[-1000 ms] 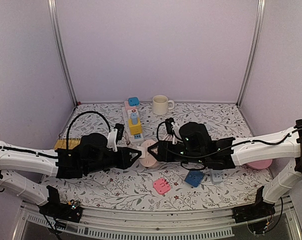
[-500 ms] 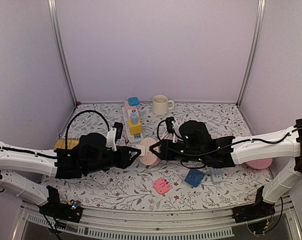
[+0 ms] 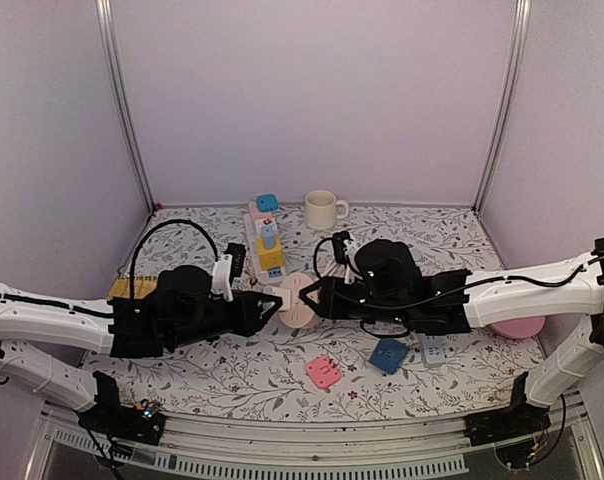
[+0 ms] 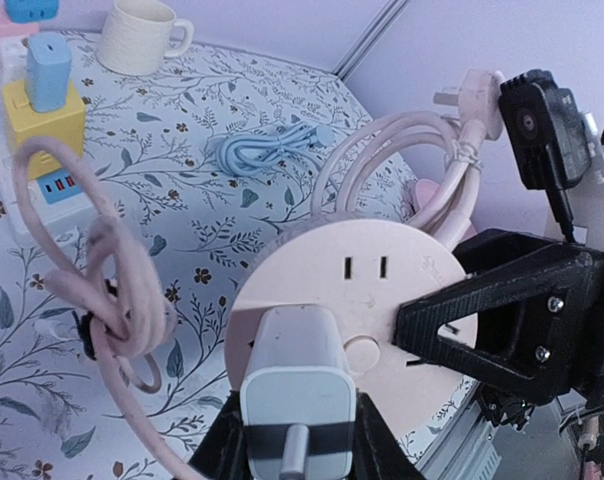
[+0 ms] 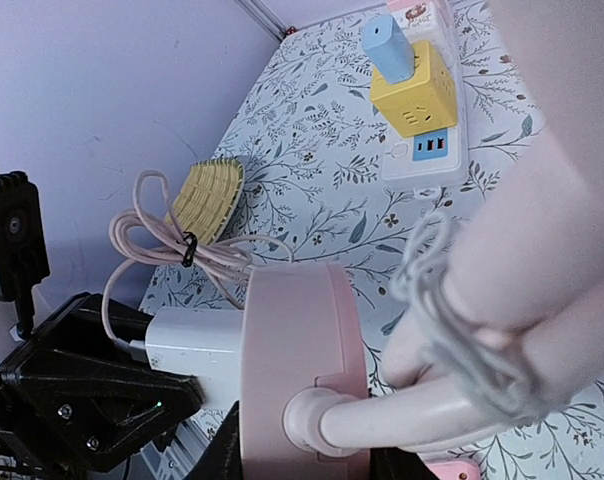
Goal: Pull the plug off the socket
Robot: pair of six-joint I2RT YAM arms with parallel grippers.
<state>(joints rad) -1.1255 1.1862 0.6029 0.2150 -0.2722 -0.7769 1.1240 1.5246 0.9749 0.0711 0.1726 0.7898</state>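
- Nearest you, a pink adapter (image 3: 323, 372) and a blue adapter (image 3: 389, 356) lie on the floral bench (image 3: 232, 370).
- Mid-bench, your left pincer (image 4: 297, 445) is clamped on the white plug (image 4: 294, 375), which sits flush against the round pink socket (image 4: 357, 285).
- Your right pincer (image 3: 319, 298) grips that socket by its rim from the other side.
- Farthest back stand a power strip (image 3: 265, 240) and a cream mug (image 3: 322, 210).

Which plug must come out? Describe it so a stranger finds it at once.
Over the middle of the table, a round pink socket is held by the right pincer. The plug is the white block seated in its face, clamped by the left pincer. Unlike the blue plug on the yellow adapter at the back, it is white and gripped by a pincer.
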